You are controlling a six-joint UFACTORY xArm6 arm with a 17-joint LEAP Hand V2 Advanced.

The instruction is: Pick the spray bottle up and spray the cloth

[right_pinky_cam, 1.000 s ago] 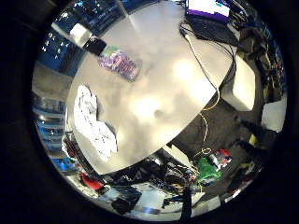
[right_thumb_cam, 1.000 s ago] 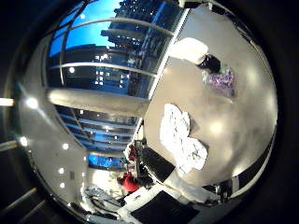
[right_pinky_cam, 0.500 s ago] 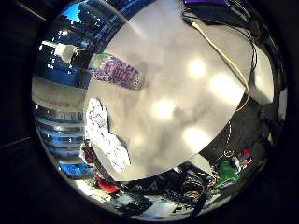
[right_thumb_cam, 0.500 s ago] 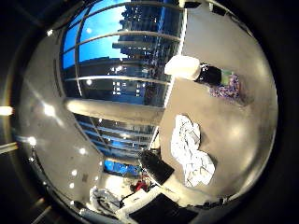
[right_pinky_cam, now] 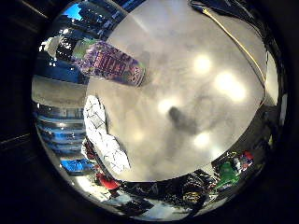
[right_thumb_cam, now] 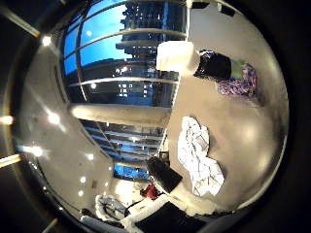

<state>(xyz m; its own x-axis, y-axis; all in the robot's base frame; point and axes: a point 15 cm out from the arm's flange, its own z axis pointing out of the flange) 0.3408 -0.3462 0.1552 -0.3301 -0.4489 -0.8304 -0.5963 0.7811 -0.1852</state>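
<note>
Spray bottle [right_pinky_cam: 108, 60] beside cloth [right_pinky_cam: 104, 140]

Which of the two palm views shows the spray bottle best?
The little finger side view: the bottle appears whole there, from its white cap to its base, standing on the table near the cloth. The thumb side view shows only its white cap, dark neck and part of the purple body.

Purple-labelled spray bottle [right_pinky_cam: 105, 60] stands on the table; crumpled white cloth [right_pinky_cam: 103, 137] lies near.
</note>
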